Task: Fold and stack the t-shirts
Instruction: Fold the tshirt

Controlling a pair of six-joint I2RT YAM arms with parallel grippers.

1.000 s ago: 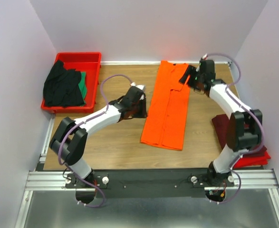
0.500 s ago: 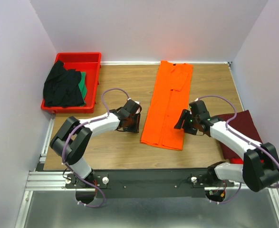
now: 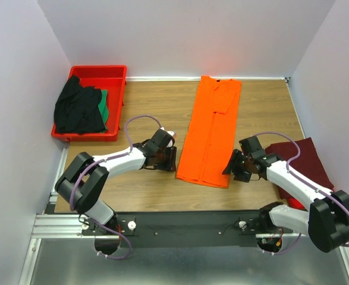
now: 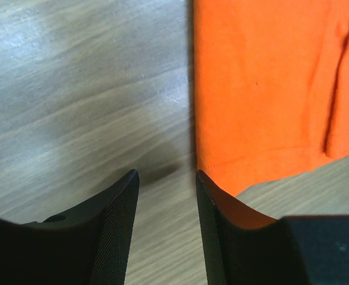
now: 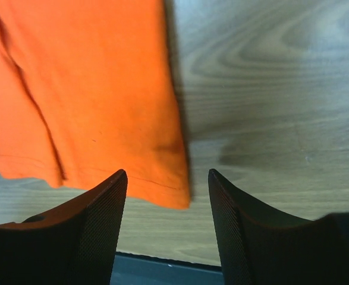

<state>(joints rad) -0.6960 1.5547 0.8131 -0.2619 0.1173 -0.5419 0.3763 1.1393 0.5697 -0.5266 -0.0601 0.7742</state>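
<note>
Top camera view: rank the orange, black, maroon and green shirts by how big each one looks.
1. Orange shirt: clearly the largest.
2. Black shirt and maroon shirt: they look about alike, and the maroon one is partly covered, so I won't rank them.
3. Green shirt: only a sliver shows.

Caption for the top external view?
Left gripper and right gripper flank the near hem of the orange t-shirt; maroon t-shirt at right, black t-shirt in red tray.
</note>
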